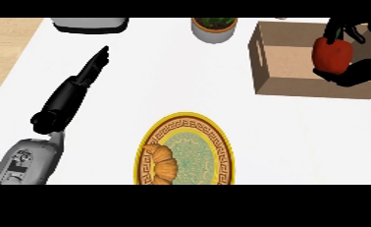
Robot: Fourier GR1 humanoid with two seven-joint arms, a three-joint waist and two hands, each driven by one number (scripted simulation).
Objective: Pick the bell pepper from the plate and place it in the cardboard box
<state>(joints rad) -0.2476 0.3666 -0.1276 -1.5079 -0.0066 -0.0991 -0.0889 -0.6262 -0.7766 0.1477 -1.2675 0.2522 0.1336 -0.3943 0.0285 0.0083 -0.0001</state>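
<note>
Head view: right hand [346, 71] curled round bell pepper [332, 55] above cardboard box [270, 59]; lower between walls before opening; left hand [72, 96] straight-fingered, idle.

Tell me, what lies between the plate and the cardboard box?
Nothing: in the head view only bare white counter separates the plate from the cardboard box.

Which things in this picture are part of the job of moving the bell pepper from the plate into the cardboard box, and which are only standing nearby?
Part of the job:
- bell pepper, red, held by the right hand over the box
- cardboard box
- plate

Only nearby:
- croissant on the plate
- potted plant
- grey appliance at the far edge
- left hand, open, resting
</note>
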